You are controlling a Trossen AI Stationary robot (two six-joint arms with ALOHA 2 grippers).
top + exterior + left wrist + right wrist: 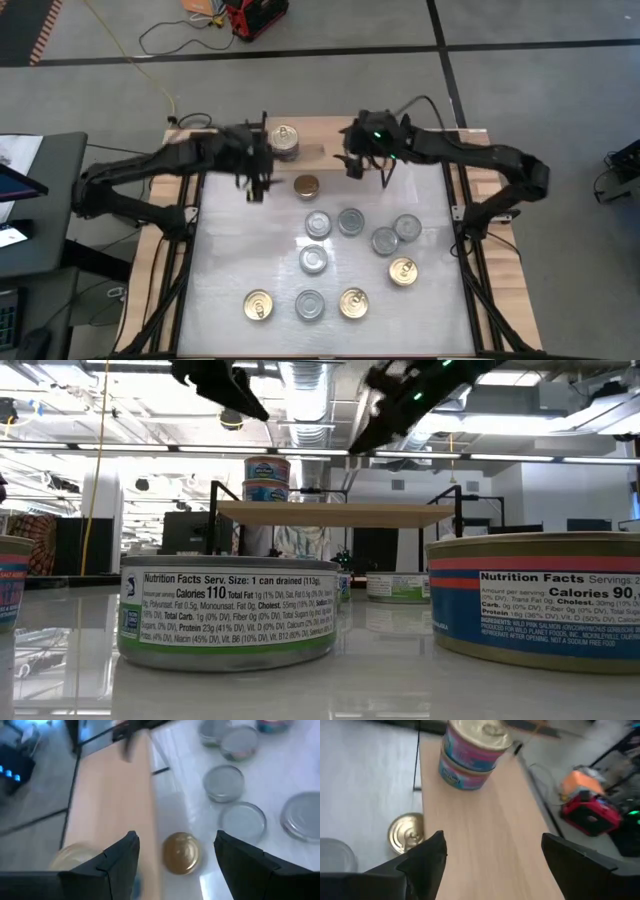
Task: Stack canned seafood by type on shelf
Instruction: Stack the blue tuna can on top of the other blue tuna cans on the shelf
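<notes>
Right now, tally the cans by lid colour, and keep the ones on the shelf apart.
Gold-topped cans on the table: 4
Silver-topped cans on the table: 6
Stacked cans on the shelf: 2 (top lid gold, lower lid hidden)
Total: 12

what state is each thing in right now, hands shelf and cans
left hand: open, empty, above the gold-topped can by the shelf
right hand: open, empty, over the shelf
shelf: holds one stack of two cans at its left end
loose cans: upright, unstacked on the table
</notes>
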